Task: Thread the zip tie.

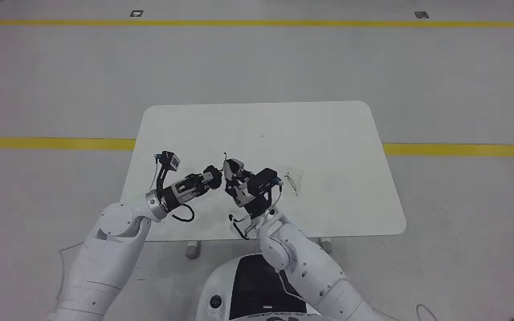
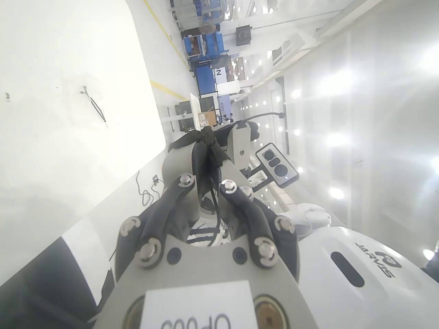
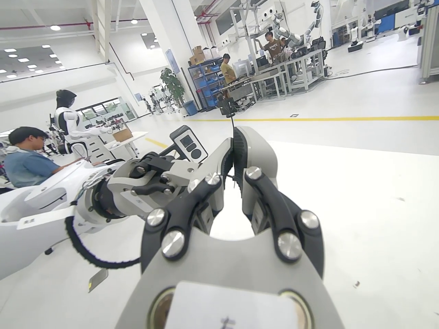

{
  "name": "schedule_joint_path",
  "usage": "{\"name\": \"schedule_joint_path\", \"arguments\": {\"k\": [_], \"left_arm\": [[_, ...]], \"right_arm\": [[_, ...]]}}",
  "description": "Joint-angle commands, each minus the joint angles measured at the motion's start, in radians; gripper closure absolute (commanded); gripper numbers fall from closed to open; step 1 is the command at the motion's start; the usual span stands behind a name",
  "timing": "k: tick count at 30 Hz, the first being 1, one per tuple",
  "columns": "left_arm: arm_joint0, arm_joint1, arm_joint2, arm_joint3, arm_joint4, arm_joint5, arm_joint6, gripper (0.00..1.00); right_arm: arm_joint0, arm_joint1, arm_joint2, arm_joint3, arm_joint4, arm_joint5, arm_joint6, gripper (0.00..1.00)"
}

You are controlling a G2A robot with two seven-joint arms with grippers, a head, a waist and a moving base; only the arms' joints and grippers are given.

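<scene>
1. From above, my two arms meet over the near left part of the white rounded-corner desk (image 1: 321,132). The left gripper (image 1: 215,178) and the right gripper (image 1: 234,172) are tip to tip, just beside each other.
2. The thin black plastic zip tie (image 1: 226,159) stands up as a fine line from the spot where they meet.
3. A clear plastic bag (image 1: 291,180) with dark ties inside lies flat on the desk. It is near my right gripper on its outer side and apart from it. The desk's near edge runs under my forearms. The far edge and the right edge are well apart from both grippers.
4. At my left wrist, the left fingers (image 2: 176,164) are pressed together. A dark shape sits at their tips, and I cannot tell what, if anything, is pinched between them.
5. Past those fingers the desk's rounded corner (image 2: 132,15) curves away. The bag (image 2: 90,99) lies inward of that edge, well apart from my fingers.
6. At my right wrist, the right fingers (image 3: 255,152) are clamped on the zip tie (image 3: 232,125). It rises upright out of the black ribbed pads, and a short bit also shows below them.
7. In that same view the left gripper sits just beside my right fingers. I cannot tell whether they touch.
</scene>
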Motion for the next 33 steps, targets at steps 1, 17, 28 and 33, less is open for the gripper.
{"name": "schedule_joint_path", "arguments": {"k": [1, 17, 28, 33], "left_arm": [[0.0, 0.0, 0.0, 0.0, 0.0, 0.0, 0.0, 1.0], [0.002, 0.0, 0.013, -0.013, 0.006, 0.009, 0.031, 1.0], [0.004, 0.005, 0.016, -0.017, 0.002, 0.009, 0.033, 1.0], [0.004, 0.007, 0.019, -0.021, 0.002, 0.009, 0.034, 1.0]], "right_arm": [[-0.001, 0.0, 0.002, -0.002, 0.007, -0.003, -0.006, 1.0], [-0.013, 0.004, 0.01, -0.012, 0.012, -0.02, 0.011, 1.0], [-0.015, 0.006, 0.015, -0.011, 0.004, -0.01, 0.028, 1.0], [-0.017, 0.008, 0.017, -0.012, 0.001, -0.008, 0.044, 1.0]]}}
